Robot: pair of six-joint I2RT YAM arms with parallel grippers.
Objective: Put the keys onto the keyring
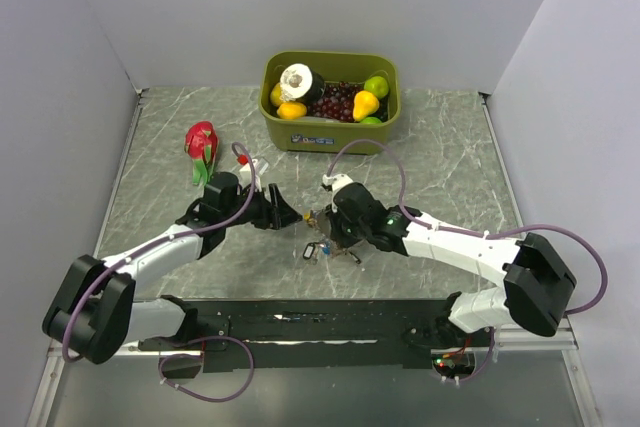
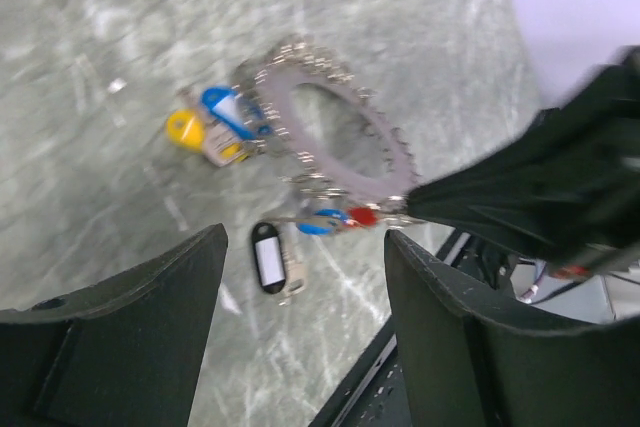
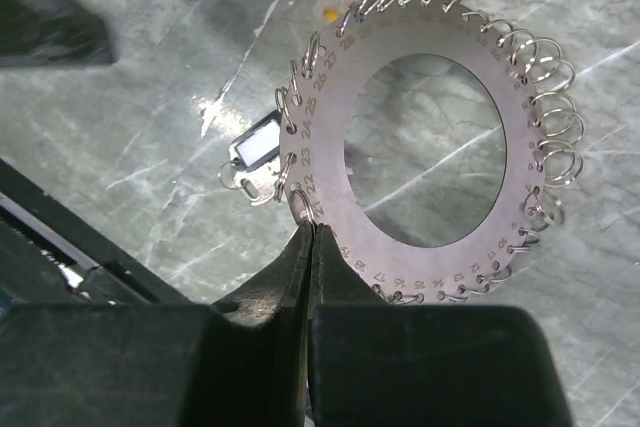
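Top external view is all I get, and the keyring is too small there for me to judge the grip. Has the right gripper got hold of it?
Observer: Yes, the right gripper is shut on the rim of the keyring, near the printed 22.
Operator: Any key loose?
Observer: A black-tagged key lies on the table beside the ring, seemingly attached to it, in front of the open left gripper.

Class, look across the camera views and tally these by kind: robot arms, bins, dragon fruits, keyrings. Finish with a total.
robot arms: 2
green bin: 1
dragon fruit: 1
keyring: 1
Total: 5
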